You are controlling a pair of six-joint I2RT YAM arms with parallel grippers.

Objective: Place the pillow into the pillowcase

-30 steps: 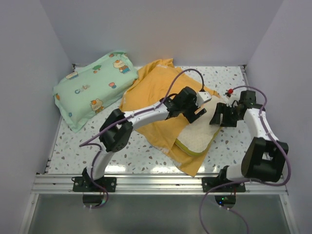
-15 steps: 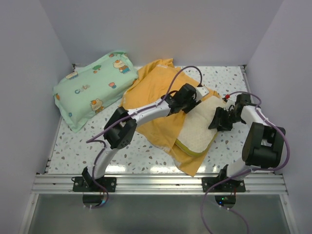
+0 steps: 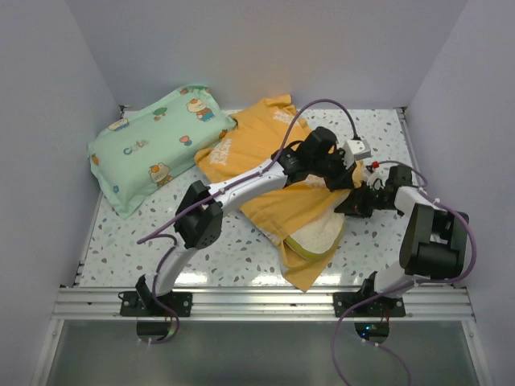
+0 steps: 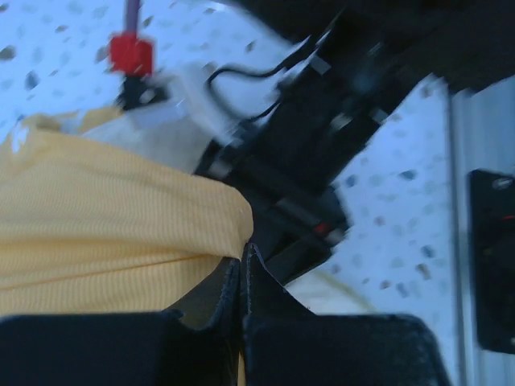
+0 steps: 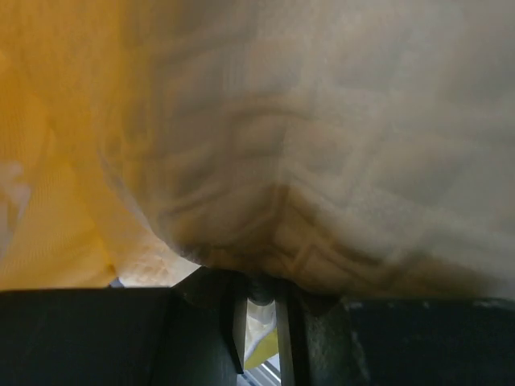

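- Left gripper (image 4: 242,253) is clamped tight. From its wrist cam it looks like it's pinching the edge of the pillowcase (image 3: 257,157), right at the far-right corner of the cloth.
- Right gripper (image 5: 259,301) is nearly closed, with cream fabric bunched between the fingers, so I'd say it has the pillow (image 3: 318,233) by its right end. That cam is basically smothered in cloth, so I'm not 100% sure.
- The pillow sits partly inside the case. Its near end pokes out toward the arm bases, with orange cloth both over and under it.
- The pillow's long axis runs diagonally, from the near middle of the table up and right to the right gripper.
- The two grippers are just beside each other, with the case edge slightly farther back than the pillow end. My guess is the next move depends on pulling cloth over pillow along that diagonal.
- The right arm is nearer the pillow, while the left is stretched way across.
- The speckled table (image 3: 129,241) is flat, the right wall is close by, and a mint-green pillow (image 3: 153,145) sits at far left, its right end up against the orange cloth.
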